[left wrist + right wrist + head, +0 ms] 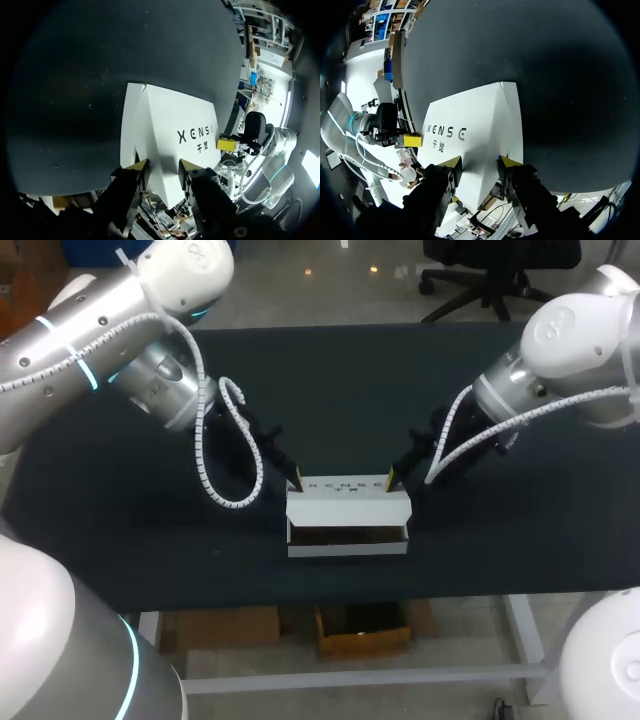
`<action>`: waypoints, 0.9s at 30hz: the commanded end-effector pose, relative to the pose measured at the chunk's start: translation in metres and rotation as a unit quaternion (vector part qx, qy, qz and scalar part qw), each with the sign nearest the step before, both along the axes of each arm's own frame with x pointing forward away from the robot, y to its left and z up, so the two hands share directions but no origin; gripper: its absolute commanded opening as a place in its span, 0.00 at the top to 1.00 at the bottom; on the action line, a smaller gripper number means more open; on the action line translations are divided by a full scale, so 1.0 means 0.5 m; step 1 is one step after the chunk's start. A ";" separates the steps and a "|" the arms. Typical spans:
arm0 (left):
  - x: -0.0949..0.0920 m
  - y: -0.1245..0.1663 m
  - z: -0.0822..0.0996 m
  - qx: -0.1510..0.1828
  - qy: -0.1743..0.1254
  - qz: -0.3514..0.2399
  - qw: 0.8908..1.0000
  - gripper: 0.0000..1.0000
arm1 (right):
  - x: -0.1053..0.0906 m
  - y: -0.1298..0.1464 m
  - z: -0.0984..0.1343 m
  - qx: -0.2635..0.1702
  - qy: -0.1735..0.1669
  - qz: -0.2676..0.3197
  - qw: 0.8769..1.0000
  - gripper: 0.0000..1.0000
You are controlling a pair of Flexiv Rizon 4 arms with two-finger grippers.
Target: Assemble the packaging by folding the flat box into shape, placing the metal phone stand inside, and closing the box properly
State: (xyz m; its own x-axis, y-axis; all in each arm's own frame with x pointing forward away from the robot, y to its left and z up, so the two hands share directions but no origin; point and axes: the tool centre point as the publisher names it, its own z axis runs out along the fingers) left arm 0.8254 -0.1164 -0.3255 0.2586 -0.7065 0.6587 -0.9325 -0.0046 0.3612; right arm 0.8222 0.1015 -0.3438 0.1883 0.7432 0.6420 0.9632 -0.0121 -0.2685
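The left arm's fingers stand apart, yellow tips set against the near end of the large white panel of a white cardboard box with dark print. The panel shows broad and face-on between and ahead of them, and they are partly shut over its edge, pinching it. The right arm's fingers are spread the same way at the box's opposite end, also with the printed face ahead of them. Past the far end of the box each wrist view catches one yellow tip of the other arm, and.

From above, the box sits near the middle of the black table, towards its near edge. Its long axis runs from side to side. The printed panel faces upward, and a long dark slot opens on the side nearest the robot. What lies inside it cannot be made out. One yellow tip meets each rear upper corner, left and right. A coiled white cable hangs from the left arm beside the box, apart from it, and another hangs from the right arm.
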 end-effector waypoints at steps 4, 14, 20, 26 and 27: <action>0.014 -0.013 0.001 -0.003 0.013 -0.008 1.000 0.62 | 0.006 0.011 0.004 -0.001 0.003 0.002 1.000 0.56; 0.016 -0.014 0.006 0.000 0.015 -0.008 1.000 0.62 | 0.015 0.012 0.012 -0.002 0.005 0.002 1.000 0.56; 0.018 -0.013 0.008 0.001 0.019 -0.007 1.000 0.62 | 0.020 0.014 0.017 -0.001 0.007 0.002 1.000 0.56; 0.025 -0.012 0.011 0.002 0.020 -0.005 1.000 0.63 | 0.031 0.015 0.020 0.002 0.011 0.004 1.000 0.56; 0.025 -0.012 0.012 0.003 0.021 -0.005 1.000 0.63 | 0.032 0.015 0.021 0.004 0.012 0.005 1.000 0.56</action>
State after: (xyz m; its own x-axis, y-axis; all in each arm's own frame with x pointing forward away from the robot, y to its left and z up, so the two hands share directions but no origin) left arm 0.8321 -0.1160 -0.3201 0.2791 -0.7103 0.6462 -0.9203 -0.0059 0.3911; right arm 0.8326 0.1032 -0.3341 0.1969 0.7416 0.6413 0.9599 -0.0127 -0.2800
